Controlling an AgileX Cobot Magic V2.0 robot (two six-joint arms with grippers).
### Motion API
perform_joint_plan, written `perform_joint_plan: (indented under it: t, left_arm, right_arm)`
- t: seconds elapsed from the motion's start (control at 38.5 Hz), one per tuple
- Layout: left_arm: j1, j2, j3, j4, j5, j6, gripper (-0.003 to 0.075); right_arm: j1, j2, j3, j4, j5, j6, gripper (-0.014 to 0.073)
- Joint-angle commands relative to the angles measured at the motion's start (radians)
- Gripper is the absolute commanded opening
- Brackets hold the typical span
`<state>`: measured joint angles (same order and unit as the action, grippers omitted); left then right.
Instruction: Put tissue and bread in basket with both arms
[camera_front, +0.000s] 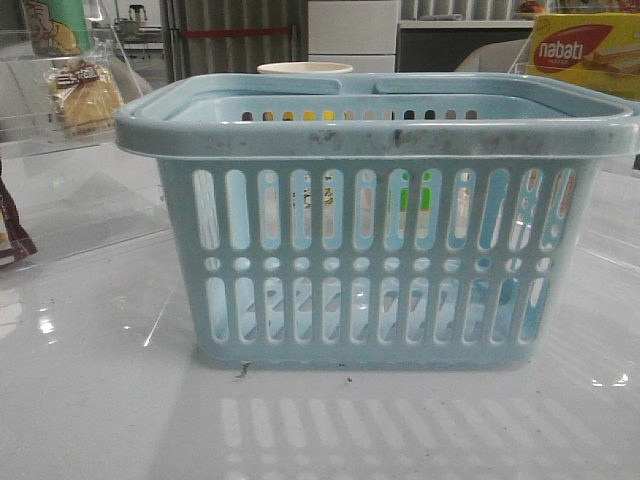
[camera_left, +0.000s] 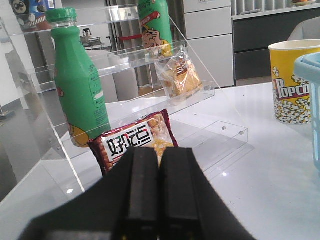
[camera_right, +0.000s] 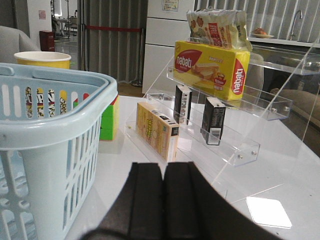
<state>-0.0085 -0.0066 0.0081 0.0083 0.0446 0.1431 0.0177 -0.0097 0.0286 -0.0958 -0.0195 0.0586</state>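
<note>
Pale blue slotted basket (camera_front: 375, 285)

The left gripper (camera_left: 160, 195) has two flat, matte black fingers with squared edges, widening below into a broad black body with a thin yellowish line at its lower edge. The right gripper (camera_right: 164, 200) looks alike: two smooth black rectangular fingers on a dark rounded base.

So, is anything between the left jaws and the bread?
Yes. In the left wrist view, a red snack bag lies on the bottom shelf right ahead of the shut left gripper. The bread sits on the shelf above, behind it, beside a green bottle.
</note>
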Motion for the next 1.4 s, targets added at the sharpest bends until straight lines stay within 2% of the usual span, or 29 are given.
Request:
perform_joint_plan:
  t: [0.0,0.94,1.07,1.22,1.38]
  left_arm:
    - [-0.004,-0.018,0.0,-0.008,-0.08,-0.007,0.0091]
    - [-0.004,-0.018,0.0,-0.008,-0.088,-0.007,0.0091]
    - [-0.004,-0.018,0.0,-0.008,-0.132,-0.009,0.0091]
    - [-0.01,-0.018,-0.022,-0.023,-0.246,-0.011,0.0091]
    - [-0.01,-0.012,-0.13,-0.112,-0.186,-0.011,0.0091]
  right_arm:
    - [-0.003,-0.019,0.001,-0.003,-0.091,-0.005,0.0059]
    - [-0.003,-0.019,0.001,-0.003,-0.094,-0.005,0.0059]
    - [-0.003,-0.019,-0.001,-0.003,-0.116,-0.005,0.0059]
    - [-0.003,-0.019,-0.078,-0.003,-0.071,-0.005,0.0059]
    - [-0.003,-0.015,-0.246,-0.003,0.041,-0.005,0.0059]
